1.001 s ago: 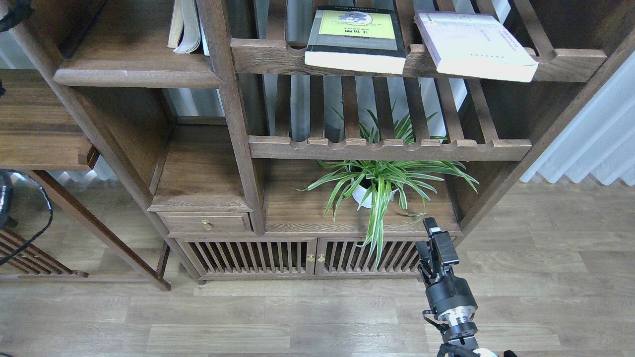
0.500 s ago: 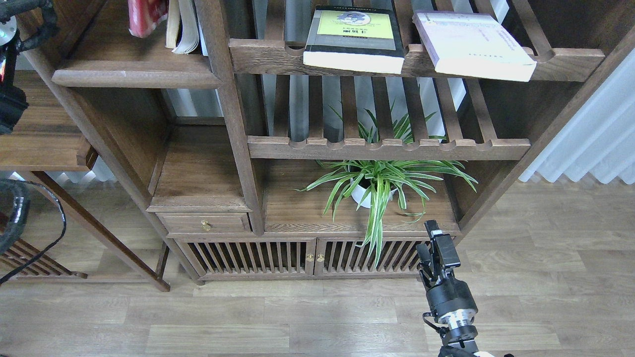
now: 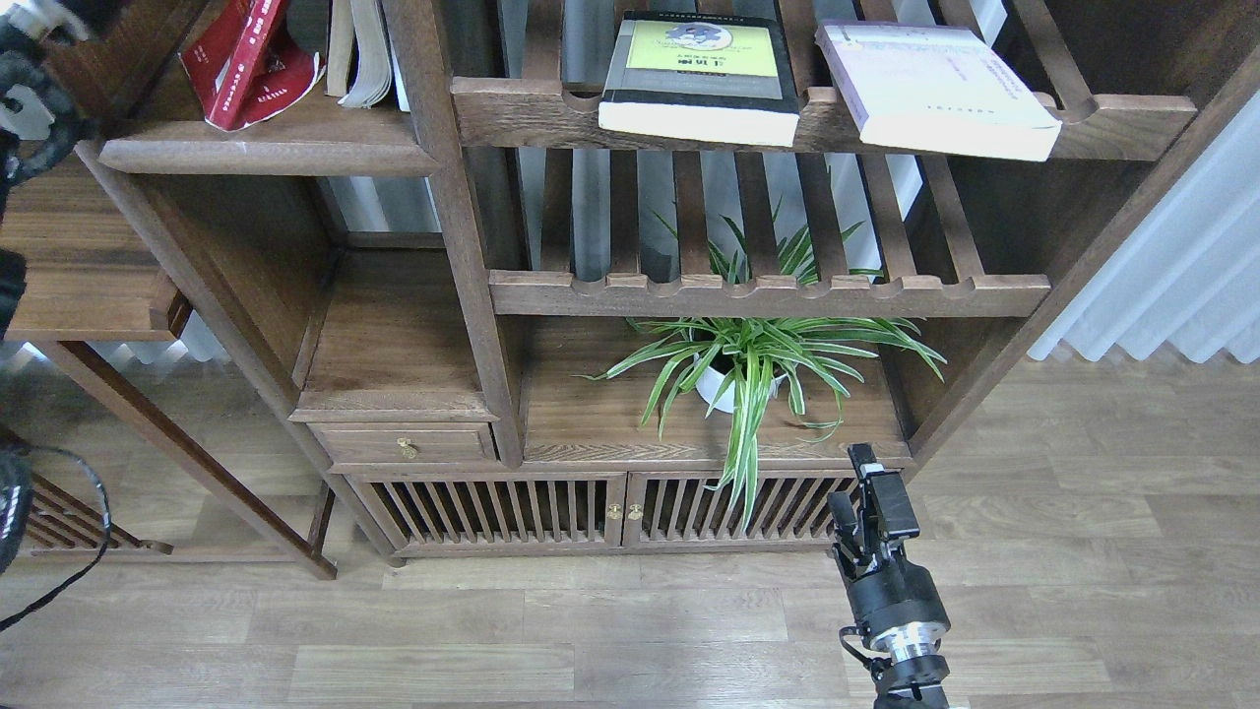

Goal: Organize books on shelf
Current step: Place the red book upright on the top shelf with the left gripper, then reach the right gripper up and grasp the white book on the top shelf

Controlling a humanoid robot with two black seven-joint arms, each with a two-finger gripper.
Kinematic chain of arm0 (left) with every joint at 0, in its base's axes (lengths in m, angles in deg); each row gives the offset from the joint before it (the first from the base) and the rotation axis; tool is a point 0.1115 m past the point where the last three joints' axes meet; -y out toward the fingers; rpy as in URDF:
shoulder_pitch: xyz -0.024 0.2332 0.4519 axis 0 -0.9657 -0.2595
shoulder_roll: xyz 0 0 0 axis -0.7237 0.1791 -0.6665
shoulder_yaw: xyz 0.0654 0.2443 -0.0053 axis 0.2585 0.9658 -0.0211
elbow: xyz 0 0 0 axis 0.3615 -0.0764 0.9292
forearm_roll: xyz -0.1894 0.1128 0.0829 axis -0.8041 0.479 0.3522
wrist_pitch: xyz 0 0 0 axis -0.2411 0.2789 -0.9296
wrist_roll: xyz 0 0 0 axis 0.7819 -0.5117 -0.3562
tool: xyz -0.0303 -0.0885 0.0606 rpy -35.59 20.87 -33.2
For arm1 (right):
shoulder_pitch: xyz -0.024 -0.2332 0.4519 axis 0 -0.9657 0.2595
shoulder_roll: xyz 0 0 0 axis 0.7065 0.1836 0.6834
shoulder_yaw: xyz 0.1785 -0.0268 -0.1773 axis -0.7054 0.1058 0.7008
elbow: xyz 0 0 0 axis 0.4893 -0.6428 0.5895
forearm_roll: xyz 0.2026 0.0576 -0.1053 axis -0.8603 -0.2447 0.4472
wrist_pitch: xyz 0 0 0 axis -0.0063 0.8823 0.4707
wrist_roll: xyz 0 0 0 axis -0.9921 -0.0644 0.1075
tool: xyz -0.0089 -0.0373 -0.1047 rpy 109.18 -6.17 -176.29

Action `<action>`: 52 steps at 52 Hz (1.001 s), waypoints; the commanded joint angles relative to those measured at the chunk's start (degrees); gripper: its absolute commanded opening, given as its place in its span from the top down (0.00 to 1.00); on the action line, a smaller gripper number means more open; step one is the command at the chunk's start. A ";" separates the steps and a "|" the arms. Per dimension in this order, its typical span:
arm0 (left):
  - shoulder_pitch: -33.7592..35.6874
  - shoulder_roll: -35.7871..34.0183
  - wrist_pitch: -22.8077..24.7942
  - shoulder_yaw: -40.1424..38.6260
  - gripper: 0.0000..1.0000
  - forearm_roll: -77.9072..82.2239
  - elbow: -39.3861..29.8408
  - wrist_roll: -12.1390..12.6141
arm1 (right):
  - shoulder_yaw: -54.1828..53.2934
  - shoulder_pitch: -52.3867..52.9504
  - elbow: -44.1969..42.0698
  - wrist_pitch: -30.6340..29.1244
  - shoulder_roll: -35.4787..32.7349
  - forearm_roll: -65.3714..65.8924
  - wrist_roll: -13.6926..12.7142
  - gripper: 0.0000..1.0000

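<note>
Red book (image 3: 246, 64): glossy paperback, tilted on shelf (image 3: 266, 153)
Shelf: dark wood, rounded edge
Right end effector (image 3: 866, 492): black, opening unclear
Left end effector: dark, partly out of frame

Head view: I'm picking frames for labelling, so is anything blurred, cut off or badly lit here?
Head view: mostly sharp and evenly lit, no glare. The red book on the solid shelf is cut by the top edge. The left arm at the left edge is dark and cropped, its gripper unreadable. The right gripper is small and dark against the cabinet.
</note>
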 commanded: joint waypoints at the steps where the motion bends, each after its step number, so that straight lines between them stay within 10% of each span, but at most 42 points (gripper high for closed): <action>1: -5.59 -1.51 0.00 -0.80 0.02 -6.12 -2.94 0.02 | 1.49 -0.04 1.39 0.00 0.00 0.06 0.00 0.01; 52: -30.21 4.90 0.00 4.04 0.00 -6.65 -9.79 6.08 | -3.87 5.15 19.58 0.00 -3.77 0.23 -0.62 0.01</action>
